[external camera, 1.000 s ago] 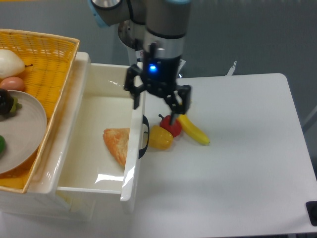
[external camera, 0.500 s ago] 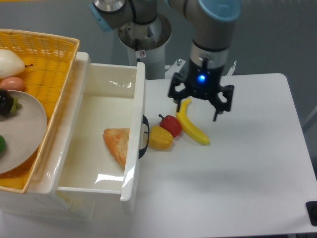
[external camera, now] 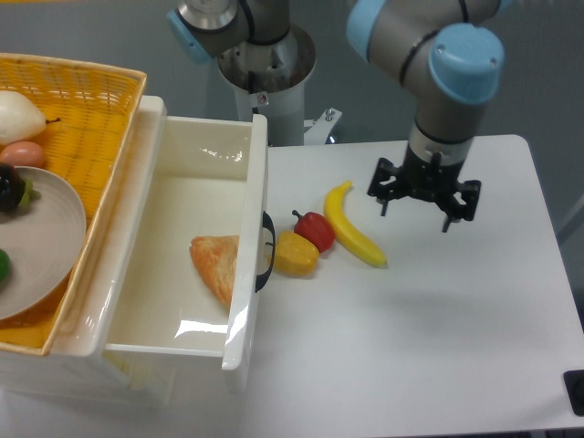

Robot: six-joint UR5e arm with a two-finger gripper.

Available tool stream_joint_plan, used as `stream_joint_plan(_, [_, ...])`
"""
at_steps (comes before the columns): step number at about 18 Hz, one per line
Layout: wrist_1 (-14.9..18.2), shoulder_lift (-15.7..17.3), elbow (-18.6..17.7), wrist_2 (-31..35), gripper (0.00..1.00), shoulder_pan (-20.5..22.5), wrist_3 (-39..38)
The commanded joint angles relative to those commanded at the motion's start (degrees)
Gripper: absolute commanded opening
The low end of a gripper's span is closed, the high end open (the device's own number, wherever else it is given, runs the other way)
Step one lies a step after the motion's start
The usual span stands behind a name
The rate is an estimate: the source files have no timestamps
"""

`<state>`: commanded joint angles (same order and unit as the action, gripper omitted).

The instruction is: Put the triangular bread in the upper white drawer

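Looking from the counter side, quick notes:
hidden/cut off: right edge of the triangular bread sits behind the front wall of the upper white drawer; the drawer's black handle is only partly seen past that wall.
hard to tell: the grey plate in the yellow basket runs off the left edge; dark item and green item on it are cropped, can't identify them. The white rounded item and reddish item are also cut by the edge.
bread look: flat orange-brown wedge, toasted surface, paler rounded crust edge, point facing down toward the drawer's near end.
bread location: lying on the drawer floor, right side, up against the front wall, nothing else in the drawer with it.
gripper: above the counter, right of the banana, well apart from the drawer.
fingers: spread, nothing between them.
counter items: red pepper touching the yellow pepper, banana just beside the red one; all just outside the drawer front.
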<state>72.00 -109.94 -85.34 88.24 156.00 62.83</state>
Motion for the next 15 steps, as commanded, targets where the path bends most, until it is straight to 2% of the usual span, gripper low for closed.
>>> stream_joint_plan(6, [-3.2, -4.0, -0.1, 2.6, 1.00, 0.6, 7.9])
stream_joint_plan(9, [-6.5, -6.5, 0.2, 3.2, 1.00, 0.5, 12.3])
stream_joint_plan(13, [-7.5, -9.0, 0.7, 3.9, 1.00, 0.6, 15.8])
stream_joint_plan(15, [-7.8, -9.1, 0.7, 3.8, 1.00, 0.7, 15.9])
